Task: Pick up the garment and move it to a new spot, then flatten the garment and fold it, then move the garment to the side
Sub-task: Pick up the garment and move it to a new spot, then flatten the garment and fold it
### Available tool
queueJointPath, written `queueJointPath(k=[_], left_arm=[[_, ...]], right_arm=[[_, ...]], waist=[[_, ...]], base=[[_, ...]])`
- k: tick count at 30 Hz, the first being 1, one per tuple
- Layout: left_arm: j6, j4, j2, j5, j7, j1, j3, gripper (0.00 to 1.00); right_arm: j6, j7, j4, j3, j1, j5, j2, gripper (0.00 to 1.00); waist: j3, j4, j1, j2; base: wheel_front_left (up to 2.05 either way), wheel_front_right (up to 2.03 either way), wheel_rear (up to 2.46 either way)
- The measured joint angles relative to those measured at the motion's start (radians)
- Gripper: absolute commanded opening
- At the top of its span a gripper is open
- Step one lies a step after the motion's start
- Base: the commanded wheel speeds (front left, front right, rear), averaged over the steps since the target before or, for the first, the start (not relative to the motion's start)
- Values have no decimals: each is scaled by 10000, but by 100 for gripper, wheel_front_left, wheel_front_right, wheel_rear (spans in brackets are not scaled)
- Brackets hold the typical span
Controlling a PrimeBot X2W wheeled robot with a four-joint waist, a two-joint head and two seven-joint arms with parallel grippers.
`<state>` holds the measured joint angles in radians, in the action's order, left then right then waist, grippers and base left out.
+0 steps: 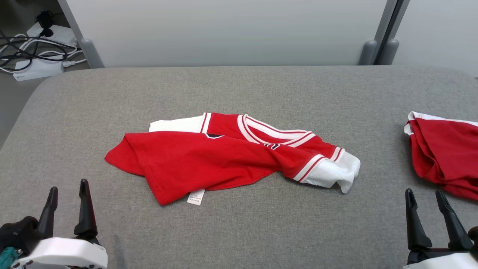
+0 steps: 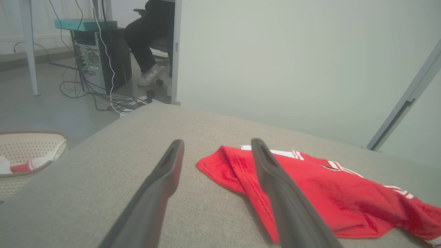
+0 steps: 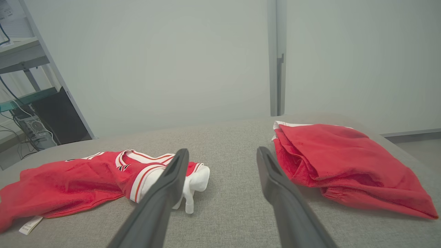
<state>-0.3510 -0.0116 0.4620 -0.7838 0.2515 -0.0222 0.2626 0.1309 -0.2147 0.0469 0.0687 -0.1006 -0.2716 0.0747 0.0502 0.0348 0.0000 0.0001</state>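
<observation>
Soft, even light is falling from above, casting only faint shadows under the garment (image 1: 209,160); both wrist views are bowing at the edges and looking slightly hazy.

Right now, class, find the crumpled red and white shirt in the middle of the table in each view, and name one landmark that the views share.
Head view: the shirt lies at the centre of the picture.
Left wrist view: the shirt is at lower right, running off the right edge.
Right wrist view: the shirt is at lower left.
Shared landmark: the grey table under it, with the pale wall behind.
</observation>
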Motion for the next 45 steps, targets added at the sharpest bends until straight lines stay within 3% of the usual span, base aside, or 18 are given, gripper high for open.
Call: queueJointPath(k=[6, 13, 26, 45], left_arm=[[642, 90, -29, 1089, 0, -174, 337, 100], [961, -274, 2, 1344, 0, -151, 698, 100], [1047, -947, -443, 1122, -2, -151, 416, 100], [1386, -1133, -704, 1858, -2, -151, 249, 100]], right_arm=[[0, 2, -59, 155, -330, 38, -48, 100], [0, 115, -127, 105, -342, 297, -75, 100], [0, 119, -268, 56, -546, 334, -144, 100], [0, 121, -268, 38, -728, 345, -125, 100]], waist=[[-138, 68, 0, 0], [-251, 64, 0, 0], [-419, 157, 0, 0], [-341, 237, -1, 0]], base=[[0, 0, 0], [0, 0, 0], [0, 0, 0], [0, 0, 0]])
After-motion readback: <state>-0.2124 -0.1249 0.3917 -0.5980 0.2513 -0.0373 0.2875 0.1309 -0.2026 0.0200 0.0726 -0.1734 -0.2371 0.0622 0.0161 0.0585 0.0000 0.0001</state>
